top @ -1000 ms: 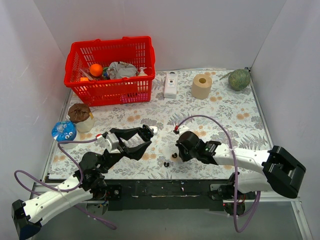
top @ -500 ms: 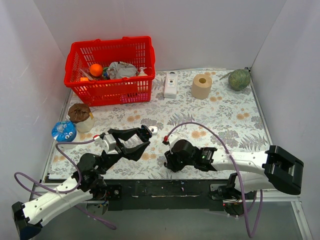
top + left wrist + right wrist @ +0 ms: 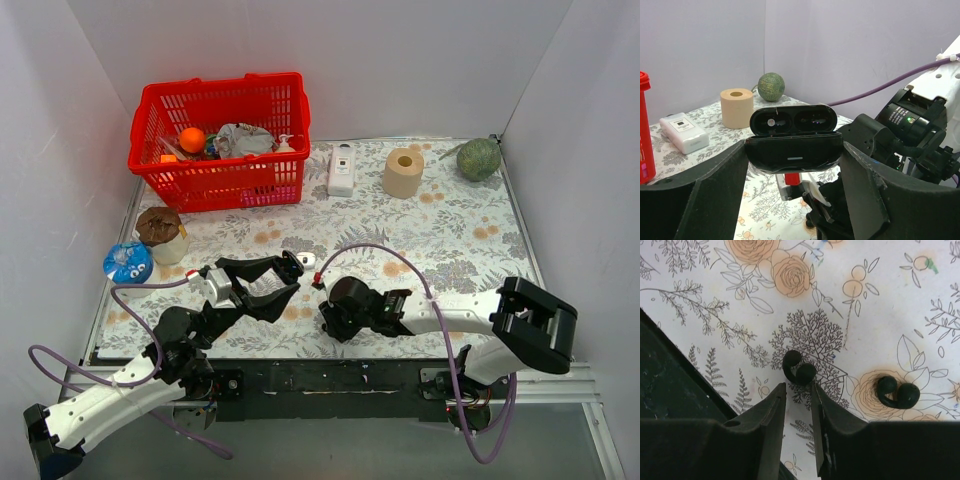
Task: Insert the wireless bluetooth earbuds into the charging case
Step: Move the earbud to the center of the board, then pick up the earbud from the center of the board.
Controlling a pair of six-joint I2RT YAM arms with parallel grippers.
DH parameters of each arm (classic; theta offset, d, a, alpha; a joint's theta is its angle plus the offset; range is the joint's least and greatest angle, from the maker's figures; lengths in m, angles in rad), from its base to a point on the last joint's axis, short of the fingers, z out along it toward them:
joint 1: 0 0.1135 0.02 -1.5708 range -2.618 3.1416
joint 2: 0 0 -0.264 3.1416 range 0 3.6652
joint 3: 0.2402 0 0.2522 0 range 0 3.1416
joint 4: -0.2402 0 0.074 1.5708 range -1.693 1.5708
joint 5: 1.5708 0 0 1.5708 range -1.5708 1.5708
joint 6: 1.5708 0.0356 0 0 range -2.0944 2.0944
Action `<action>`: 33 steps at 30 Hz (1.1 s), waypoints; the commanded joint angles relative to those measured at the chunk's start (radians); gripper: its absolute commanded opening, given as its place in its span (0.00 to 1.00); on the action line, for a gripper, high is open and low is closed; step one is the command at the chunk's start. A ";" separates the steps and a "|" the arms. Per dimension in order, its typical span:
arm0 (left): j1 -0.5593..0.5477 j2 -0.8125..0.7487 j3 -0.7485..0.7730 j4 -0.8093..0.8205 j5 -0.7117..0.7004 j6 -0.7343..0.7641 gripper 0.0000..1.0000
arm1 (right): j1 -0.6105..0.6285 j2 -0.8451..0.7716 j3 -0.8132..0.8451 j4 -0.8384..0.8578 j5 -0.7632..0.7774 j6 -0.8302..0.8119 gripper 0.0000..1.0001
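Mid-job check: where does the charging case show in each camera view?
Top external: charging case left of centre near the front edge, a dark shape between the left fingers.
Left wrist: centre of frame, lid open, clamped between both fingers.
Right wrist: not in it.
Landmark: paper roll, seen from top and left wrist.

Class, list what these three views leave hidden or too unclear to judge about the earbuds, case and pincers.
1. Top view: the black earbuds, covered by the right pincer and its wrist.
2. Left wrist view: the wells of the charging case held in the left pincer, behind its own front wall.
3. Right wrist view: the charging case, outside the frame.
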 commanded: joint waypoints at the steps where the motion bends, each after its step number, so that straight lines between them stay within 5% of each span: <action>1: -0.003 -0.014 -0.008 -0.006 -0.001 -0.004 0.00 | 0.006 0.049 0.061 0.015 0.061 -0.004 0.34; 10: -0.004 -0.019 -0.007 -0.010 -0.009 -0.003 0.00 | 0.001 0.160 0.162 0.037 0.067 -0.008 0.38; 16: -0.004 -0.017 0.007 -0.004 -0.011 0.020 0.00 | 0.001 -0.004 0.125 -0.006 0.113 -0.005 0.51; 24: -0.004 -0.008 0.004 0.016 -0.009 0.020 0.00 | 0.001 -0.007 0.168 -0.063 0.160 -0.078 0.42; 33: -0.004 -0.017 0.007 0.004 -0.006 0.014 0.00 | -0.115 -0.154 -0.008 -0.094 0.306 0.146 0.39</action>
